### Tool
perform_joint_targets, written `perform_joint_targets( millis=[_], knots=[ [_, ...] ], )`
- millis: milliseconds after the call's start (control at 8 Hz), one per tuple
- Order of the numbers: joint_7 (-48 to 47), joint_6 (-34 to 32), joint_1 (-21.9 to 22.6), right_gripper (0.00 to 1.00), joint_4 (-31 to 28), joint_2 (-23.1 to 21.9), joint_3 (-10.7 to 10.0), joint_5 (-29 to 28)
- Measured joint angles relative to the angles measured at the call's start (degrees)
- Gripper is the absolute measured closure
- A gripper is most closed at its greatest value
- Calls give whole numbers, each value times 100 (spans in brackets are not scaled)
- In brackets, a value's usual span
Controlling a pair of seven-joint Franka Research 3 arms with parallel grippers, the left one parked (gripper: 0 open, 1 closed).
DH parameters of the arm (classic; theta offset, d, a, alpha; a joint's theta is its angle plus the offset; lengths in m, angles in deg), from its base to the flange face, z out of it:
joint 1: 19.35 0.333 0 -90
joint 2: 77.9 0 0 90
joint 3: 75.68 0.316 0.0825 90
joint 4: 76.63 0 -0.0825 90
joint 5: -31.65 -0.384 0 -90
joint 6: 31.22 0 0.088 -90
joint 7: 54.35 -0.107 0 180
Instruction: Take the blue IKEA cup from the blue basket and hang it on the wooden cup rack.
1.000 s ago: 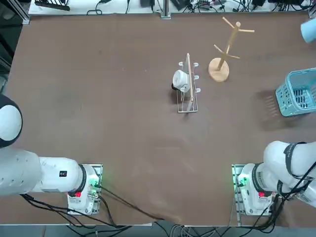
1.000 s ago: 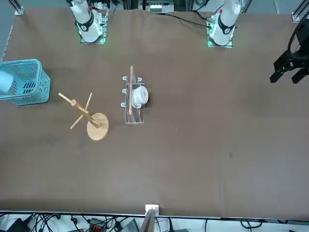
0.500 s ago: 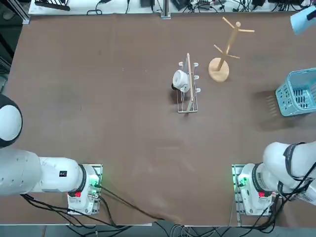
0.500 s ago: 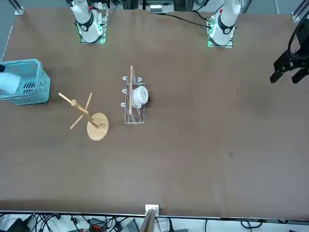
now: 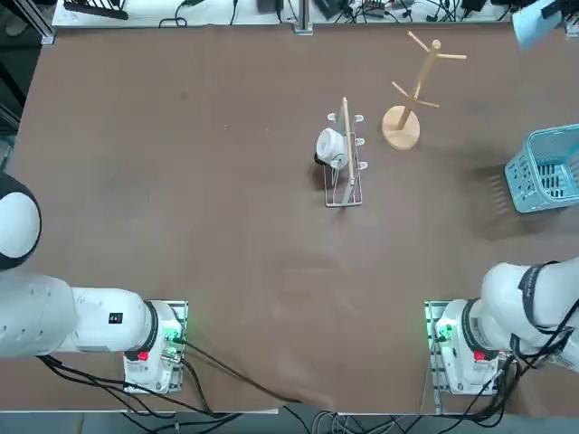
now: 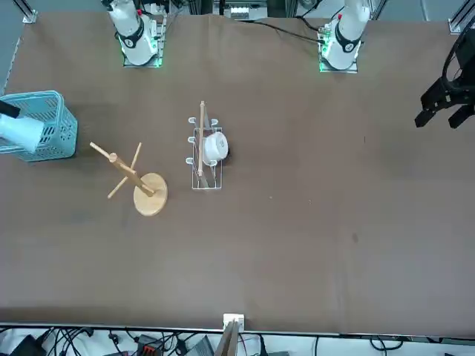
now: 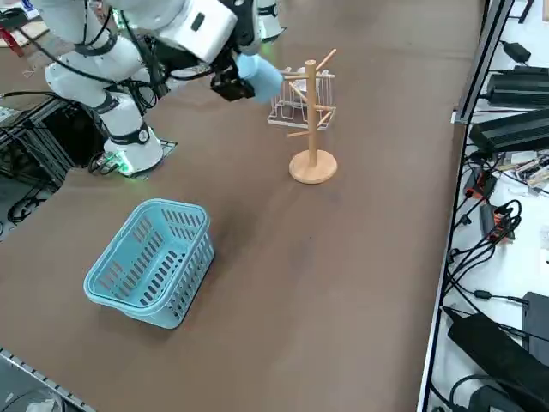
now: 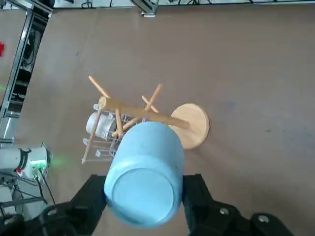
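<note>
My right arm (image 7: 120,60): white rounded shells, black bands at the joints, black cables running along it, green-lit base at upper left of the right side view. My right gripper (image 8: 147,196): matte black, silver screws.

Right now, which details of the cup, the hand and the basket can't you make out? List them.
- Handle of the blue cup: not seen in the wrist view, which faces its base.
- Most of the right hand: cut off by the top view's edge.
- Far end of the basket: cut off by the top view's right edge.
</note>
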Motion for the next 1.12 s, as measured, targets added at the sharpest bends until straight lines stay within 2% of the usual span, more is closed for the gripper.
perform_joint_targets(
  millis=[625,1125],
  knots=[
    [-339,1233,797,15,-684,-74,15,-99],
    [-368,1479,999,15,-1346,-476,14,-117]
  ],
)
